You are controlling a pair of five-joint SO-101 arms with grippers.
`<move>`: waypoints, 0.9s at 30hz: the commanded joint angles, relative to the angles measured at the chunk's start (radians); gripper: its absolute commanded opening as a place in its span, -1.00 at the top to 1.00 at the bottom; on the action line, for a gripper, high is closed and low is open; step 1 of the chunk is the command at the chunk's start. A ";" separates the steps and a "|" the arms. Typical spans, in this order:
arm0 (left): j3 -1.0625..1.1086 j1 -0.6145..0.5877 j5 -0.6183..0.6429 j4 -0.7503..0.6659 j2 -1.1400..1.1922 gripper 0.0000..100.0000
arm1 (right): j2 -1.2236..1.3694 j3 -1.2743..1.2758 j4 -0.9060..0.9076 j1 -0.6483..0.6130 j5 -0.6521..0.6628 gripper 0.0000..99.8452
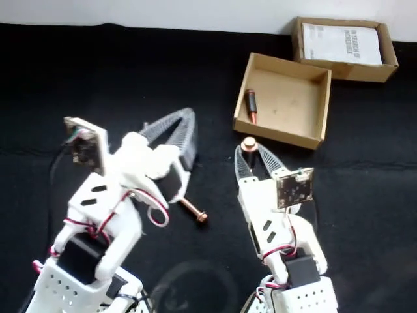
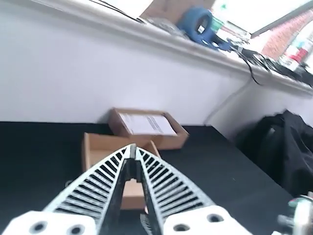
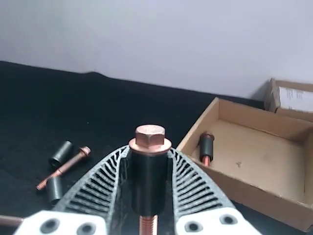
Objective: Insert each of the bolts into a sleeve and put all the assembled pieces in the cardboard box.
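Up close, right gripper clamps a sleeved bolt; left gripper is closed, empty.

The high view looks down over the tabletop; both wrist cameras look low across it toward the open cardboard box (all three share it).

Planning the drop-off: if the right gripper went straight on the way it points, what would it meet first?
Probably the white wall at the back, past the open brown cardboard box; height is unclear.
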 commanded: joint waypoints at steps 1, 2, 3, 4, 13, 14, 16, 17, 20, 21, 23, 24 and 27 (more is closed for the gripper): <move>0.044 -0.094 -0.003 0.003 -0.028 0.98 | 0.001 -0.168 0.053 0.002 -0.002 0.99; 0.068 -0.122 -0.003 0.003 -0.038 0.98 | 0.001 -0.200 0.064 0.002 -0.002 0.99; 0.093 -0.150 -0.003 0.003 -0.048 0.98 | 0.008 -0.229 0.070 0.002 -0.002 0.99; 0.119 -0.176 -0.003 0.002 -0.061 0.98 | 0.025 -0.260 0.073 0.002 0.000 0.99; 0.352 -0.340 0.002 -0.002 -0.200 0.98 | 0.433 -0.631 0.067 0.157 -0.002 0.99; 0.378 -0.344 0.000 -0.002 -0.222 0.98 | 0.489 -0.679 0.067 0.173 -0.002 0.99; 0.429 -0.354 -0.002 -0.002 -0.271 0.98 | 0.596 -0.777 0.067 0.200 -0.002 0.99; 0.455 -0.363 -0.002 -0.002 -0.298 0.98 | 0.647 -0.826 0.067 0.213 -0.002 0.99; 0.538 -0.394 -0.002 -0.002 -0.389 0.98 | 0.792 -0.964 0.067 0.248 -0.005 0.99; 0.564 -0.407 -0.002 -0.002 -0.420 0.98 | 0.834 -1.004 0.067 0.255 -0.005 0.99; 0.615 -0.441 -0.002 0.002 -0.489 0.98 | 0.911 -1.076 0.068 0.263 -0.005 0.99; 0.638 -0.460 -0.002 0.002 -0.515 0.98 | 0.944 -1.109 0.068 0.263 -0.005 0.99; 0.679 -0.516 -0.002 0.000 -0.518 0.98 | 1.036 -1.194 0.070 0.263 -0.005 0.99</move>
